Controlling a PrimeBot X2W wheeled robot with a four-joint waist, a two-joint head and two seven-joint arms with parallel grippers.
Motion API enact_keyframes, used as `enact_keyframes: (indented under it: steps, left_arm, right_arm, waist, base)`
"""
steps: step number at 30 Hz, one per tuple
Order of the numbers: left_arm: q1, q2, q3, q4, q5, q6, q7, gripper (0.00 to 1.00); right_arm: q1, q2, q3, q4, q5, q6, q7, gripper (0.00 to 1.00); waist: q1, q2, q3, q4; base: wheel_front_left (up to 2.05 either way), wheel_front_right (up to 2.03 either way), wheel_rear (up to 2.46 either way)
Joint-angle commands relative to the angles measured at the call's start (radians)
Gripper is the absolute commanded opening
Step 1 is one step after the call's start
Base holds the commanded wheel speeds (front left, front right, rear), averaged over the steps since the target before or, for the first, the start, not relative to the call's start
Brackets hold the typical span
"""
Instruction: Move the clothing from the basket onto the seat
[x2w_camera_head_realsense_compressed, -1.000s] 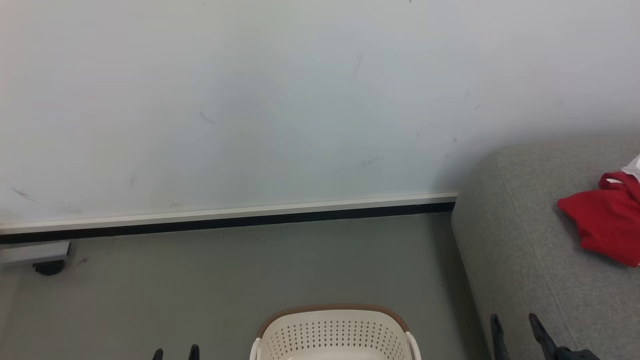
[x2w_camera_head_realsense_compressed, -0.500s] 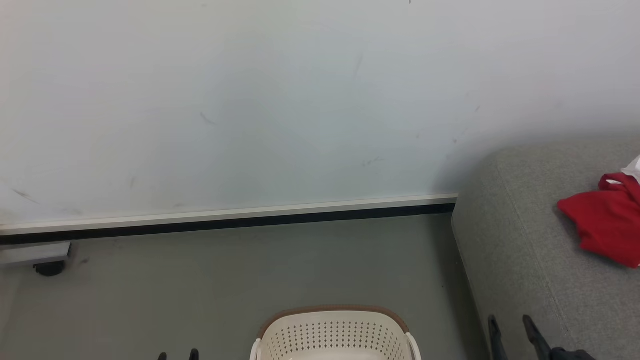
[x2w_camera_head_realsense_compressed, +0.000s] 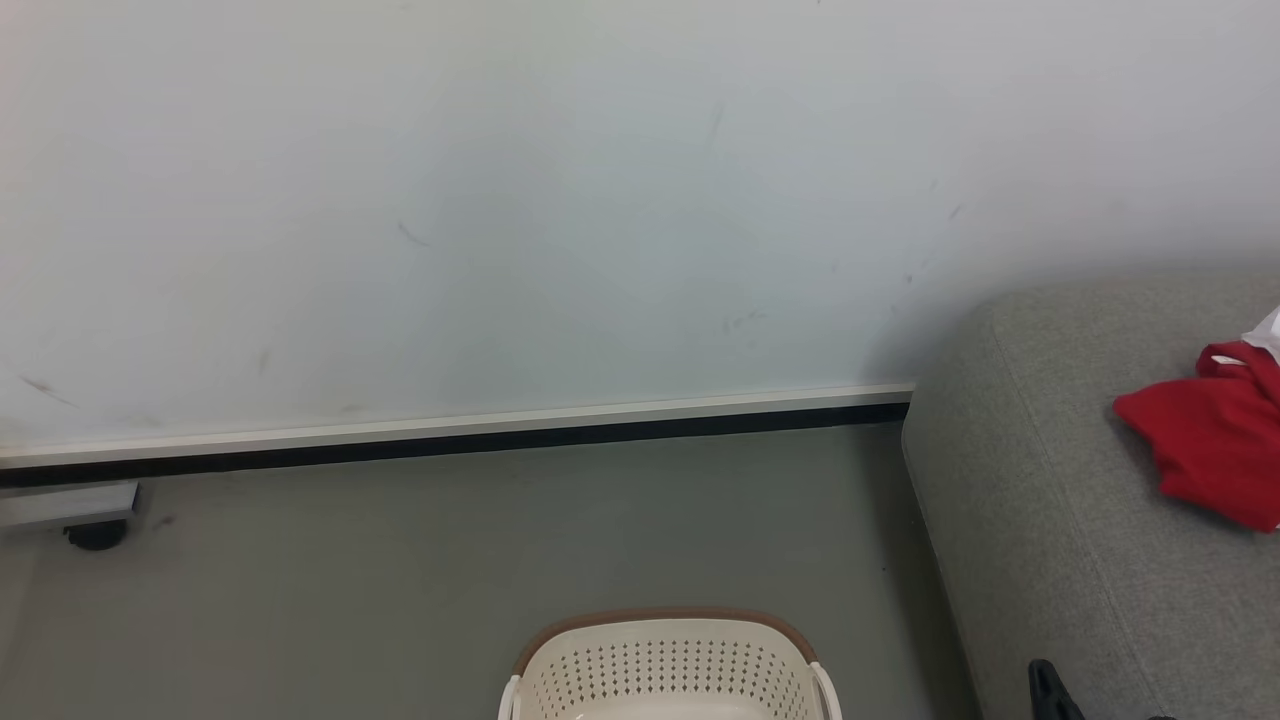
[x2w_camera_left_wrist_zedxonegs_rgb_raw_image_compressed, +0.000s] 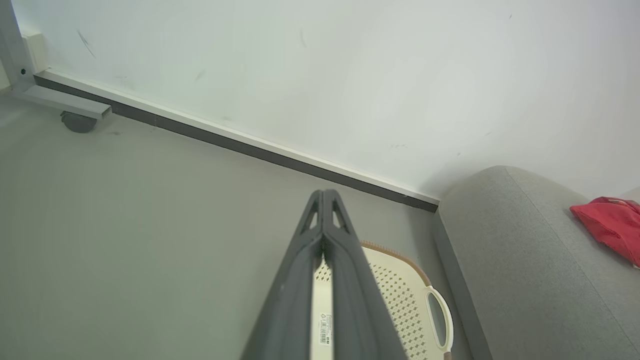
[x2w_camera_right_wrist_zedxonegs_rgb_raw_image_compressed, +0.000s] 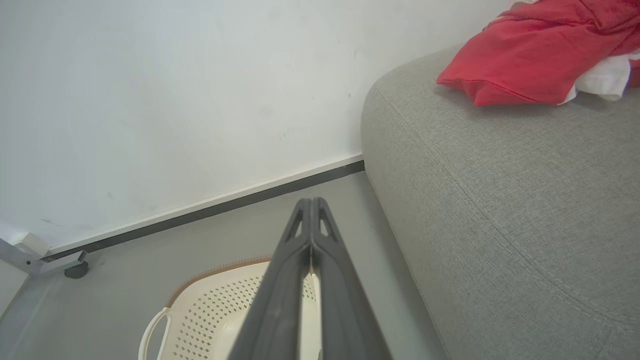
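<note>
Clothing: a red bundle with a bit of white showing. It lies on top of the seat at the far right of the head view, well in from the cushion's rounded left end. Judgement: it sits that far in so nothing slides off the curve.

Basket: on the floor at near centre, just left of the seat's end and apart from it. What shows of its inside is bare pale plastic. The near part is cut off or hidden behind the fingers, so I cannot rule out 1 more garment.

Left gripper: its 2 fingers are pressed together to the tips with nothing between them, by the basket's left side. Right gripper: likewise closed and empty, on the basket's right side near the seat's end. Judgement: both claws empty and sitting low and near reads as a parked pose, so the transfer has probably not begun.

Surroundings: pale scuffed wall, dark skirting strip, grey floor. A metal frame foot on a caster is far left by the wall, well apart from the basket. Nothing stands between basket and seat; a lift would only have to clear the seat's tall rounded side
</note>
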Motion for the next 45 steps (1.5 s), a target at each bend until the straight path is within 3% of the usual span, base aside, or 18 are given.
enact_keyframes:
  steps: [1,24,45]
  left_arm:
    - [-0.030,0.001,0.000,-0.009,-0.045,-0.004,0.005,0.00]
    - [-0.091,0.001,-0.004,0.004,-0.400,-0.020,0.072,0.00]
    - [-0.134,0.001,-0.005,0.015,-0.644,-0.033,0.121,0.00]
  right_arm:
    - [-0.028,-0.013,-0.006,-0.012,0.054,0.000,0.006,0.00]
    - [-0.071,-0.062,-0.034,0.002,0.510,0.000,0.046,0.00]
    - [-0.096,-0.098,-0.049,0.010,0.829,0.000,0.068,0.00]
  waist:
    - [0.0000,0.0000,0.001,0.000]
    - [-0.0001,0.0000,0.014,-0.007]
    - [-0.0001,0.0000,0.025,-0.012]
  base:
    - [0.00,0.00,0.00]
    - [0.00,0.00,0.00]
    - [0.00,0.00,0.00]
